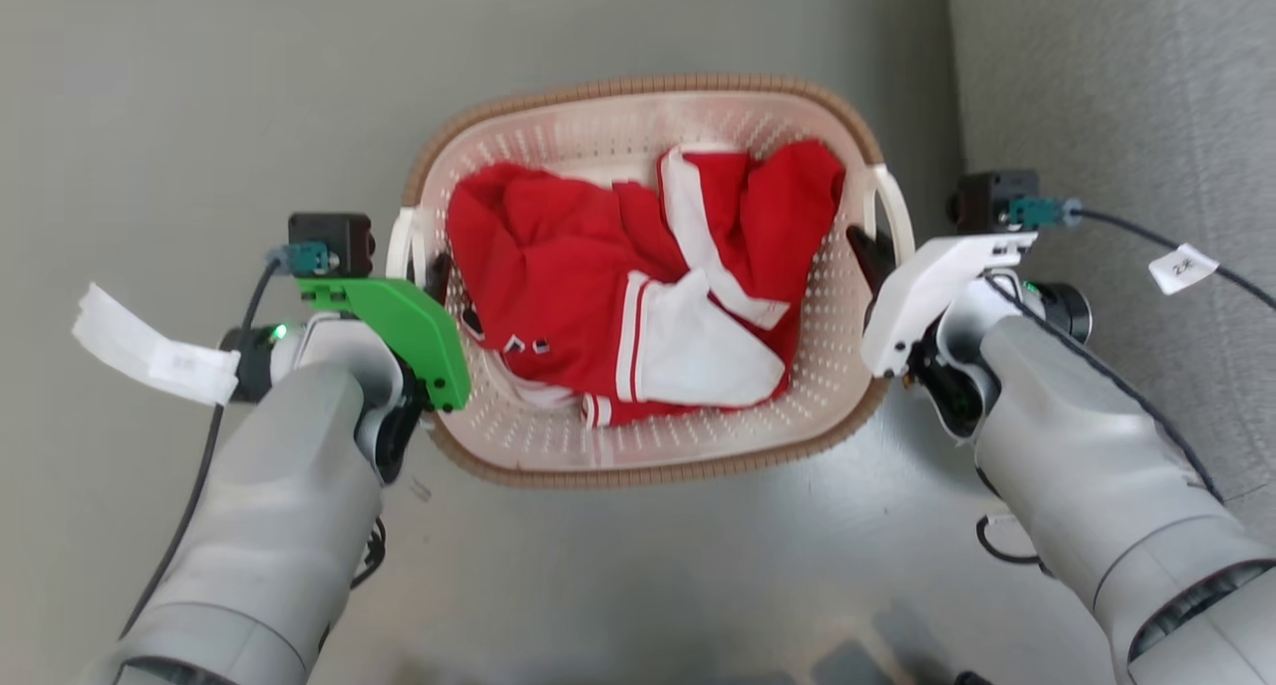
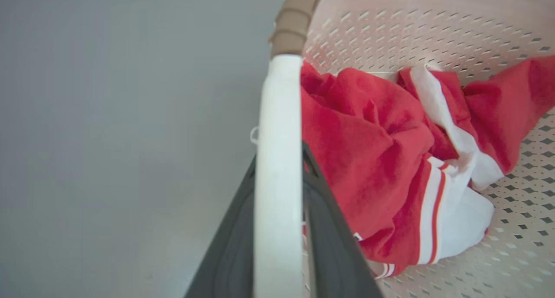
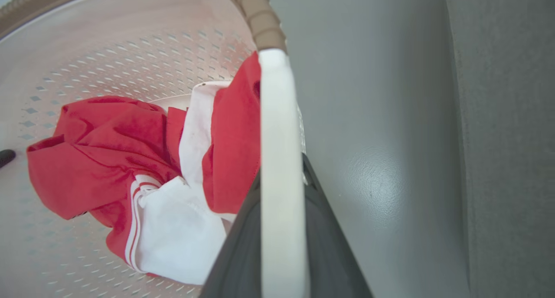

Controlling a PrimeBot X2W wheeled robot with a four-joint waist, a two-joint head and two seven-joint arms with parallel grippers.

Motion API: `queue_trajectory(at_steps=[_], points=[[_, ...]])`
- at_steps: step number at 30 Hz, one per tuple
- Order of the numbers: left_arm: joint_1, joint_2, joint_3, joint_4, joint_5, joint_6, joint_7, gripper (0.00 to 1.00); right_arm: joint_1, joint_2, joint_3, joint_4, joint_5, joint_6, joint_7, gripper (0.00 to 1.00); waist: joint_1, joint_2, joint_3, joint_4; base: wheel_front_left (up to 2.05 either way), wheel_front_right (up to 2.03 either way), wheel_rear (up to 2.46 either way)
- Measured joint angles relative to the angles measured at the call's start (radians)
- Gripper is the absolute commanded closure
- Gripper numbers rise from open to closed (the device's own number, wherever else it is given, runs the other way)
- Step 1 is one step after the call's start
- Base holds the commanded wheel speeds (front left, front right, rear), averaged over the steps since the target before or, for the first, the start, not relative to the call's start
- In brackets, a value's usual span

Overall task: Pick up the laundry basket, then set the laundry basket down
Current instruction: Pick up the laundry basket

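Cream-white laundry basket (image 1: 598, 132) holding red-and-white clothing (image 1: 578, 266) sits between my arms above the grey floor (image 1: 179, 87). My left pincer (image 1: 437, 274) is clamped on its left handle (image 2: 277, 159), and my right pincer (image 1: 869, 251) on its right handle (image 3: 279, 159). I cannot tell whether it rests or hangs.

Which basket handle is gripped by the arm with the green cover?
The left handle, clamped by the left gripper under the green cover. The right handle is held by the right gripper, which has a white cover.
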Motion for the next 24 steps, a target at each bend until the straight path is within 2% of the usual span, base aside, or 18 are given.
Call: queue_trajectory(at_steps=[24], points=[[0.191, 0.001, -0.076, 0.021, -0.112, 0.001, 0.086, 1.0, 0.159, 0.015, 0.092, 0.036, 0.078, 0.0, 0.143, 1.0, 0.0, 0.0, -0.307, -0.019, 0.0, 0.0, 0.0]])
